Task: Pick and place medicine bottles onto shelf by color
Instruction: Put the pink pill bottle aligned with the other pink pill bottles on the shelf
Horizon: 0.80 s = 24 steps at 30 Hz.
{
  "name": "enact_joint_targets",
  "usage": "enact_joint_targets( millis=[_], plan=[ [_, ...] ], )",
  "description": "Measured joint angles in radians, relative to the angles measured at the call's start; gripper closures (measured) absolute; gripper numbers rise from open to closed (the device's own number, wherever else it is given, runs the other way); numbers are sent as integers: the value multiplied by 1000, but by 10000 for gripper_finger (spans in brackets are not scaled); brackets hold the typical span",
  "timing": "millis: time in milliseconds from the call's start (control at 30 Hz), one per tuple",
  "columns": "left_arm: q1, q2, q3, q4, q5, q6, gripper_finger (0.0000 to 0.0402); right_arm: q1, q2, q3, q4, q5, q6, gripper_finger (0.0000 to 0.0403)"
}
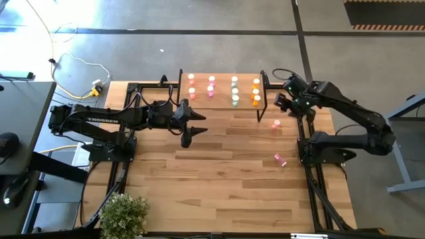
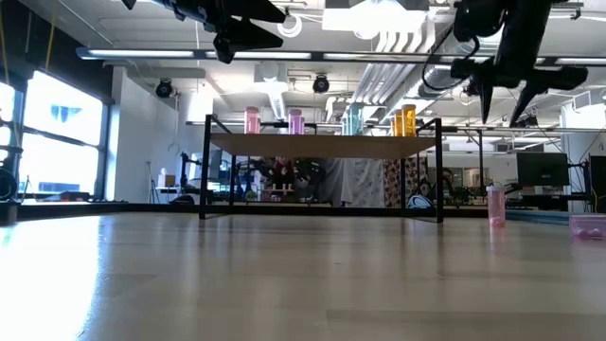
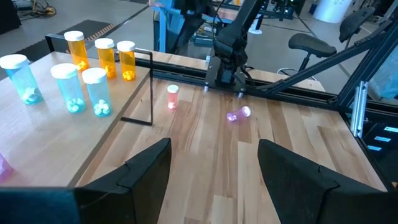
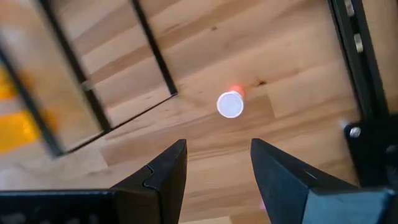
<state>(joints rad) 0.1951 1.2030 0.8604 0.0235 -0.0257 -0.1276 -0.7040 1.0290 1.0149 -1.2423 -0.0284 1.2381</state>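
Up on the shelf (image 1: pixel 199 103) the bottles stand sorted in columns, pink and purple ones (image 1: pixel 212 85) at one side, pale teal ones (image 1: pixel 234 90) in the middle, orange ones (image 1: pixel 256 91) at the end nearest the right arm, so the colour grouping is well along. Two bottles are left on the table (image 1: pixel 219 186): a pink one standing upright (image 1: pixel 277 124) just off the shelf's right legs, and a purple one lying on its side (image 1: pixel 280 159) nearer the front. The right gripper (image 1: pixel 287 108) hangs above the standing one, claw apart and holding nothing, and its wrist view looks almost straight down on the white cap (image 4: pixel 230 104), which sits just ahead of the gap between the fingers, so this reads as a line-up for a top-down grab. The left gripper (image 1: pixel 191 127) waits over the middle of the table in front of the shelf, claw wide apart and empty, probably kept clear so the right arm has room.
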Motion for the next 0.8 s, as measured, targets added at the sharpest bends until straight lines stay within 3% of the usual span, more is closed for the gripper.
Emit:
enact_joint_targets(
  millis=[200,800],
  plan=[
    [0,0,0,-1,0,0,172,-37,0,-72,38,-51,133,234],
    [1,0,0,-2,0,1,172,-37,0,-266,273,-43,429,234]
  ],
)
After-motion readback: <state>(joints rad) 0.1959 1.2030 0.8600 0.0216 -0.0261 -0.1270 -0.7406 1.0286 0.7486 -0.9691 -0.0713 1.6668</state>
